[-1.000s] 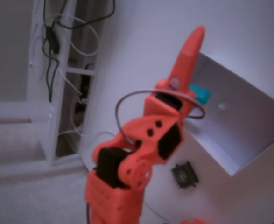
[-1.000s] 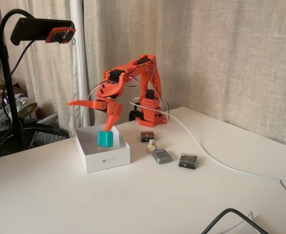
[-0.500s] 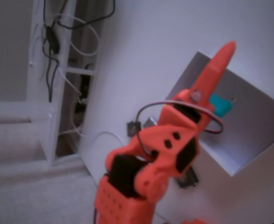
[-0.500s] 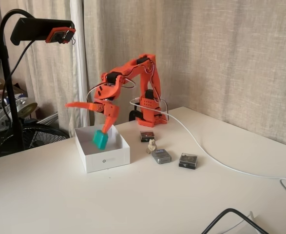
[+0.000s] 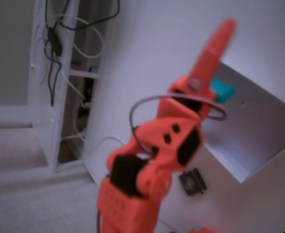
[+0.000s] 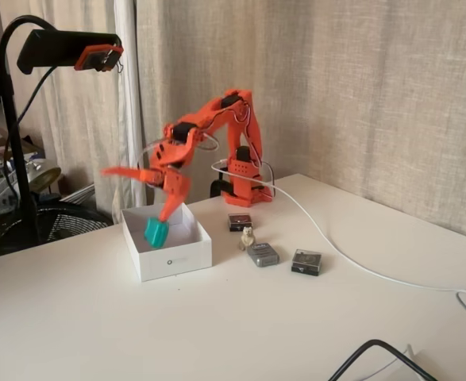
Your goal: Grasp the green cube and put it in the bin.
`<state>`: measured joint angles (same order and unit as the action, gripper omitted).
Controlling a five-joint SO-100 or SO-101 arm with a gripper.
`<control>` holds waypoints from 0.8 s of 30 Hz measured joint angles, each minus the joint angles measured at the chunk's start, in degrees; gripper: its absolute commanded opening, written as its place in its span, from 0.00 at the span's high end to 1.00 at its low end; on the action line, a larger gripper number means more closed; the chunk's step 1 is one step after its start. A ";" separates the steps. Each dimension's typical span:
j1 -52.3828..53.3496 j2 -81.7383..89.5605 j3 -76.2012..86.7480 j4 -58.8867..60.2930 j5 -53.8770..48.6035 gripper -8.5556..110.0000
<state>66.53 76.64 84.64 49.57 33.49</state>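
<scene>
Bin (image 6: 177,260), white, is seen on the table (image 6: 296,333) w/ the orange arm (image 6: 217,127) reaching over it. Gripper (image 6: 141,198) is spread wide, nothing clamped. Green cube (image 6: 155,232) is seen hanging tilted over the bin, stuck to one fingertip.

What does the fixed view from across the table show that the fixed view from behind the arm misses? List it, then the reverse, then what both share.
Only the view across the table shows the curtain, the camera stand, the arm's base and the grey-blue block.

Only the view behind the arm shows the white shelf unit with dangling black cables.

Both show the open claw over the bin, the green cube hanging from one fingertip, the long white cable and a dark block on the table.
</scene>
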 measured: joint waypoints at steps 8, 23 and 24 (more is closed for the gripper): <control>-2.37 0.62 2.46 4.04 4.04 0.23; -8.53 11.07 9.23 11.25 6.24 0.26; -8.44 11.87 9.84 11.25 6.24 0.25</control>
<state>58.10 88.51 94.48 60.82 39.73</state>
